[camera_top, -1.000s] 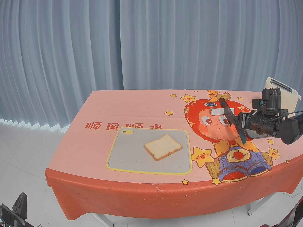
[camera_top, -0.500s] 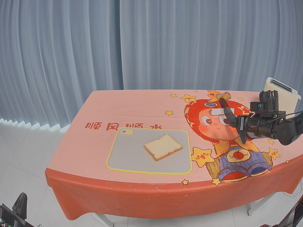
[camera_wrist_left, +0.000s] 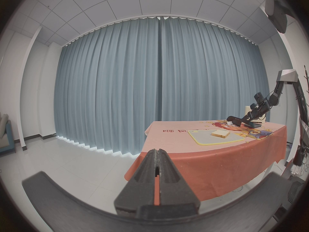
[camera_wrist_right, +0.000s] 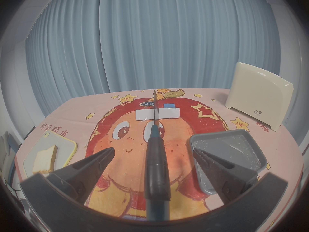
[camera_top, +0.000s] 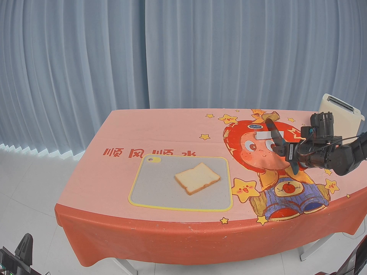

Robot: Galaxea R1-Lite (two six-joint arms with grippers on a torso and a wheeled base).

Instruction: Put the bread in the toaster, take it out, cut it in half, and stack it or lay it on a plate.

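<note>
- Desk (camera_top: 153,134) cloth was salmon pink with an orange-red skirt, yellow stars, red characters and a red-haired cartoon child.
- Cutting board (camera_top: 160,190) was grey, rimmed yellow.
- Bread (camera_top: 197,178) was cream with a tan crust.
- Toaster (camera_wrist_right: 259,103) was cream.
- Tray (camera_wrist_right: 231,147) was speckled grey.
- Knife (camera_wrist_right: 156,168) handle was dark grey.
- Curtain (camera_top: 114,42) was blue-grey.

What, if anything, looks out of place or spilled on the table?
Nothing is spilled or damaged. The bread lies flat on the cutting board but turned at an angle to its edges. The knife lies between the right gripper's open fingers, its blade on a white rest.
</note>
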